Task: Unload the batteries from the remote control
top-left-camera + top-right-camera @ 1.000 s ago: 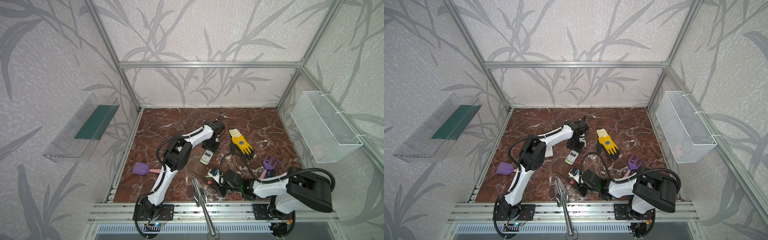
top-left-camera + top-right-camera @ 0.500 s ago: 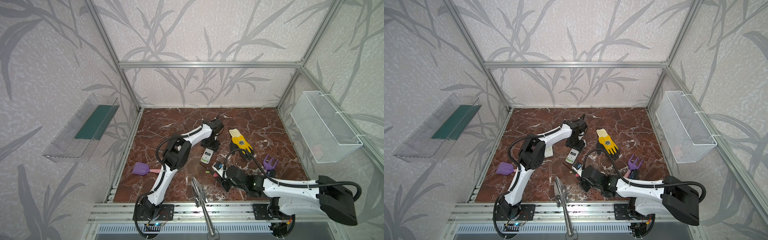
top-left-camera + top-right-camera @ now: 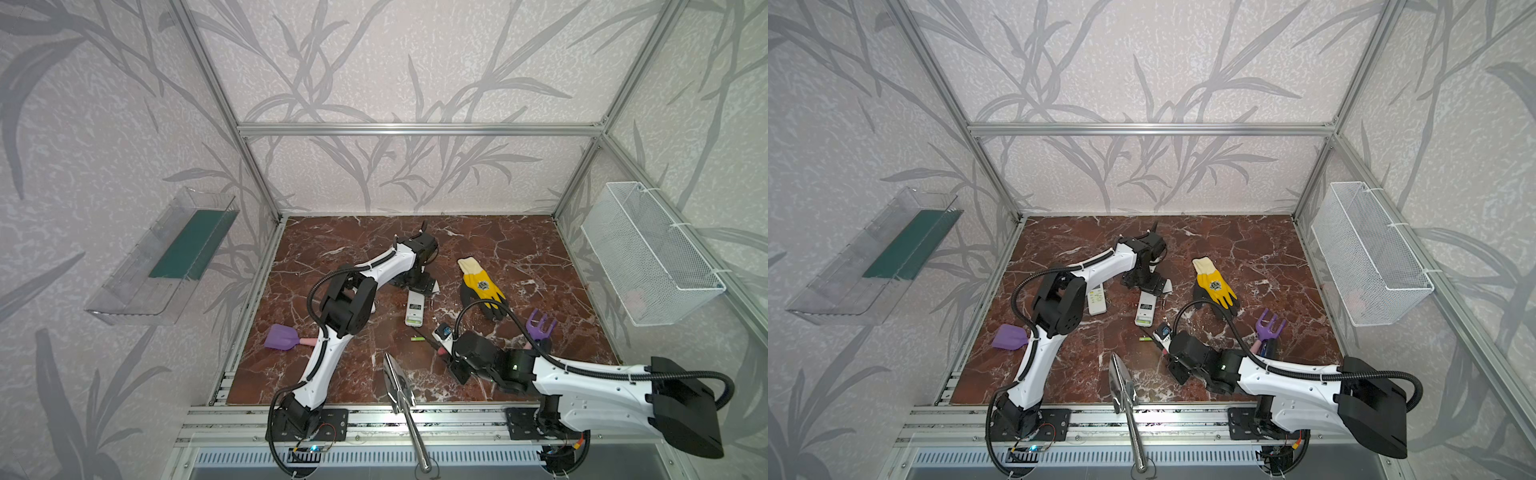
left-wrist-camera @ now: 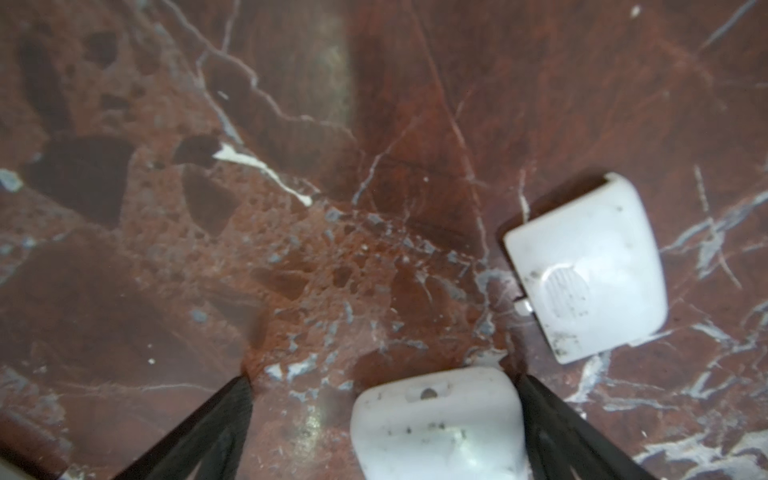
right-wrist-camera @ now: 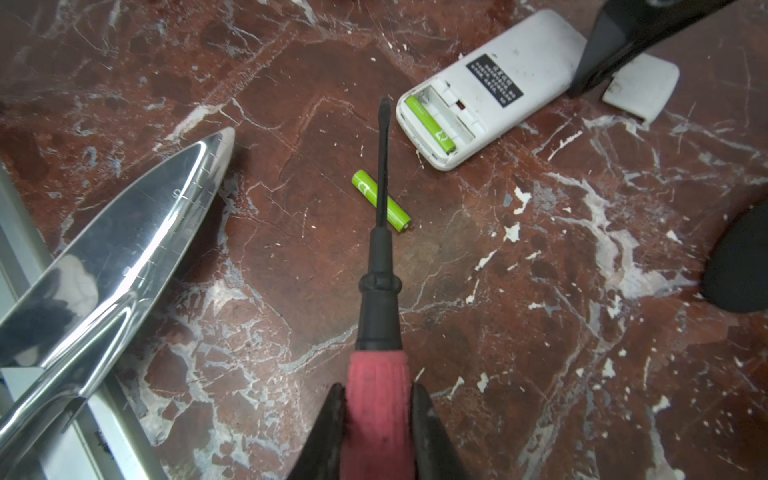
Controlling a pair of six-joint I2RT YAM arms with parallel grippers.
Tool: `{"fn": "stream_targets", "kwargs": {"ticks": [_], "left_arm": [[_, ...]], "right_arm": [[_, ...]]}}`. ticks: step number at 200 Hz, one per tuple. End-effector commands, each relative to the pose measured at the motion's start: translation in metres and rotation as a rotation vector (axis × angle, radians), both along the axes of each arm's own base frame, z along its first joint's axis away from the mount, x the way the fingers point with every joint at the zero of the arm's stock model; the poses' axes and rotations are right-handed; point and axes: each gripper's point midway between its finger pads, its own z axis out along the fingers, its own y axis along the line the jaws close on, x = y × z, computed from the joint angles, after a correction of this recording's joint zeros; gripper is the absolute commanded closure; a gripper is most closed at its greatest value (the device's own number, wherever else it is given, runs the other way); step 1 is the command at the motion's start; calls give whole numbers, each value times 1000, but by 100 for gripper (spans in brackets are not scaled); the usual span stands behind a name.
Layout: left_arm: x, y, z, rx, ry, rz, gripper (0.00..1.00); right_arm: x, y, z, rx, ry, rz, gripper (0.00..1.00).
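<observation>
Here we see two lime green batteries, each a slim, short cylinder with a small white mark on its wrap. The seated battery [image 5: 430, 124] lies in the edge slot of the open compartment at one end of the white remote [image 5: 498, 79]. The remote rests face down on the marble floor [image 5: 540, 291]. The loose battery [image 5: 397, 216] lies flat on the marble, near that open end but apart from it.

The right gripper [image 5: 380, 399] is clamped on the pink-red handle of the screwdriver [image 5: 380, 291]. In the right wrist view its dark shaft crosses in front of the loose battery, and the tip points toward the compartment.

The left gripper [image 4: 382, 380] stands wide apart over the remote's other end, which sits close to one finger and clear of the other; it grips nothing. The white battery cover [image 4: 586, 266] lies beside it.
</observation>
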Motion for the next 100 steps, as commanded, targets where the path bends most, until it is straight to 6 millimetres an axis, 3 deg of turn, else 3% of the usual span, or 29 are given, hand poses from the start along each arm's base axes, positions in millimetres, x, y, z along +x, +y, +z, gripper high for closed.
{"fn": "stream_targets", "kwargs": {"ticks": [1,62,100], "left_arm": [[-15,45,-30,152,59,74,1],[-25,75,-27,200,68,118,1],[-37,84,-25,215,75,122,3]], "right_arm": [[7,1,9,-11,17,-40,100],[10,9,18,-32,44,-13,100],[11,7,12,-72,92,-19,100]]}}
